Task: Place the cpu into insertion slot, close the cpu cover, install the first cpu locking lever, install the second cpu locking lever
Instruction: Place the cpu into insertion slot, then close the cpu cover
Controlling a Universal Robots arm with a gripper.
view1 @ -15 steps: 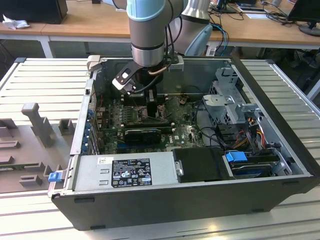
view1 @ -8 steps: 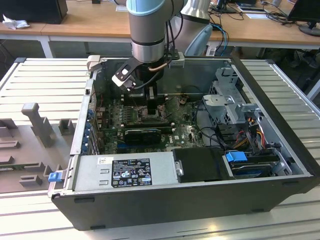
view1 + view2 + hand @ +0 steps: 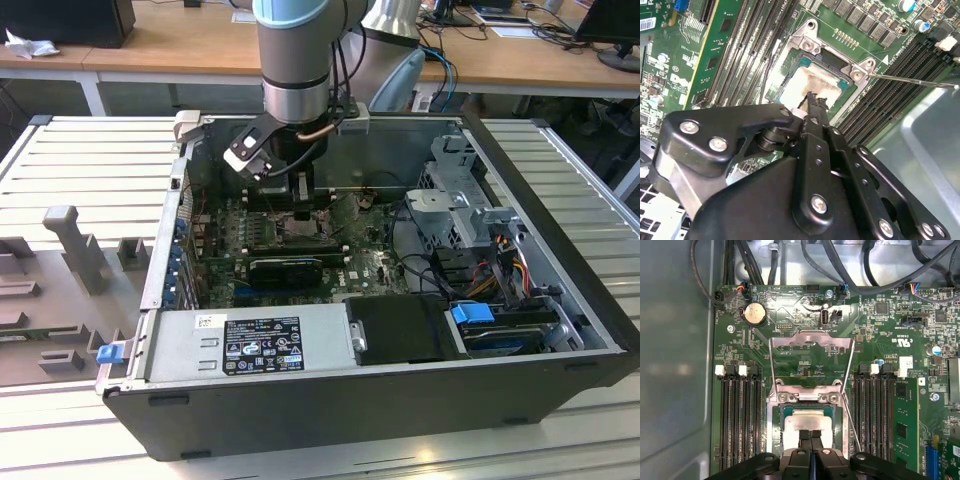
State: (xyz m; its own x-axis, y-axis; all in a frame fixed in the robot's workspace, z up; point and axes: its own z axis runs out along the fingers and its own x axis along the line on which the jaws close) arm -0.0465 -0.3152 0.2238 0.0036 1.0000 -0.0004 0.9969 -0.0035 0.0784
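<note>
I am resting my end effector (image 3: 810, 433), fingers pressed together, on the cpu (image 3: 807, 420). It is sitting in the insertion slot (image 3: 773, 435), at twelve o'clock from the power supply (image 3: 250, 345) in the exterior view. The cpu cover (image 3: 810, 340) is standing open, and the locking lever (image 3: 852, 422) is not yet latched.

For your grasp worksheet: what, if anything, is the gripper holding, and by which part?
Nothing seems held: the gripper is shut, fingertips together over the cpu, which lies in the insertion slot.

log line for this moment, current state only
cpu in insertion slot | cpu cover open | end effector shut, tips over cpu
</note>
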